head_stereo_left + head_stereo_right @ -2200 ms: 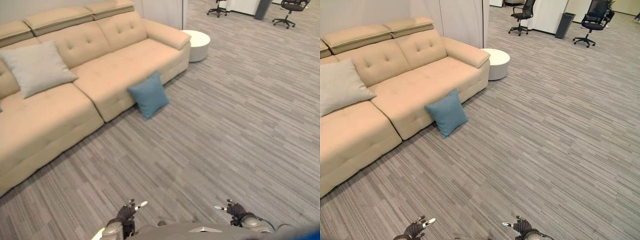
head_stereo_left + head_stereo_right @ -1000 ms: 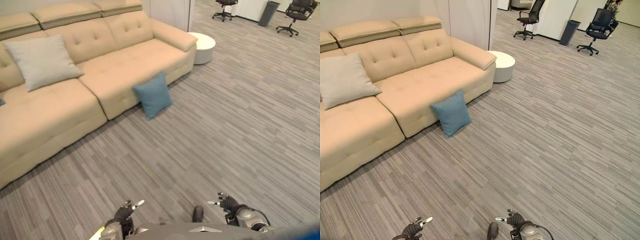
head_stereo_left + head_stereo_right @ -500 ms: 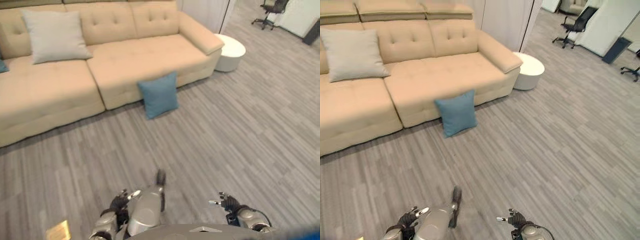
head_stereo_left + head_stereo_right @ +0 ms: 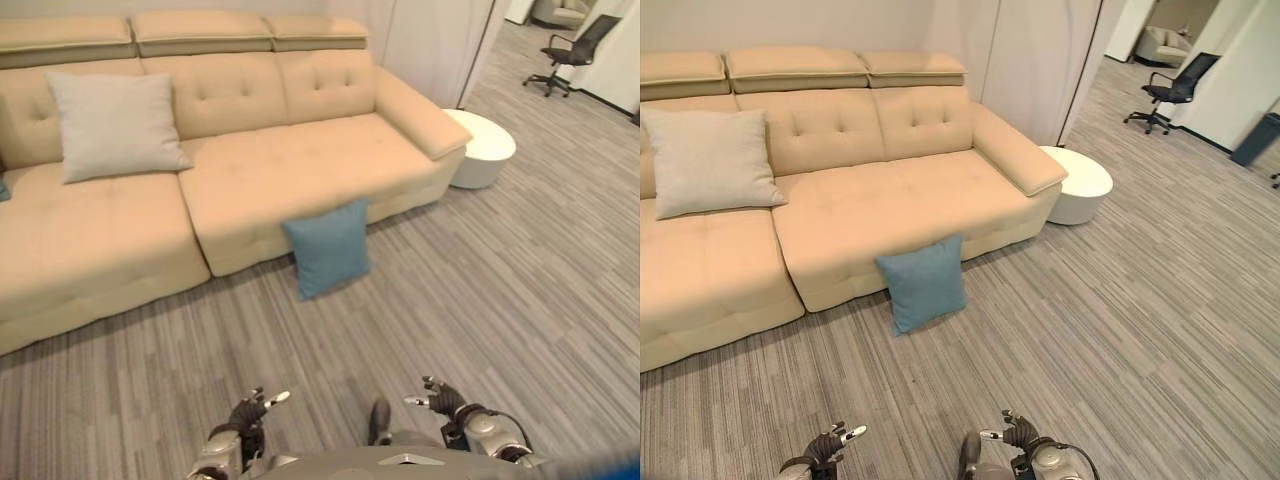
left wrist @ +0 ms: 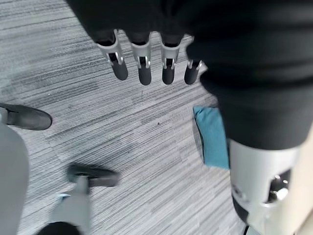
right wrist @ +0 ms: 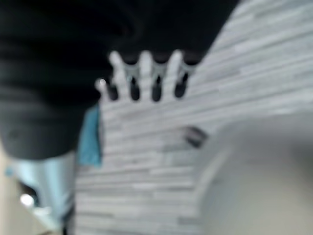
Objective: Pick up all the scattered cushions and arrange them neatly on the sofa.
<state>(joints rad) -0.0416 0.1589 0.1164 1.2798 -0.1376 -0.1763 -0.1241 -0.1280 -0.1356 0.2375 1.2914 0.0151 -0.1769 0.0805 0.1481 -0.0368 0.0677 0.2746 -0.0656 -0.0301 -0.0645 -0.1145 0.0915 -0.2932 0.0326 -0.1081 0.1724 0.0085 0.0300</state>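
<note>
A blue cushion [image 4: 327, 260] stands on the carpeted floor [image 4: 520, 290], leaning against the sofa's [image 4: 280, 170] front edge below the right seat. A grey cushion [image 4: 115, 125] rests against the backrest. The left hand [image 5: 146, 63] and right hand [image 6: 146, 78] hang low with fingers straight, apparently holding nothing.

Pretty sure I'm in an office lounge: big beige sofa [image 4: 840, 200], grey striped carpet floor [image 4: 1140, 320], round white side table [image 4: 1078, 185], and a black swivel chair [image 4: 1170, 90] further back.
</note>
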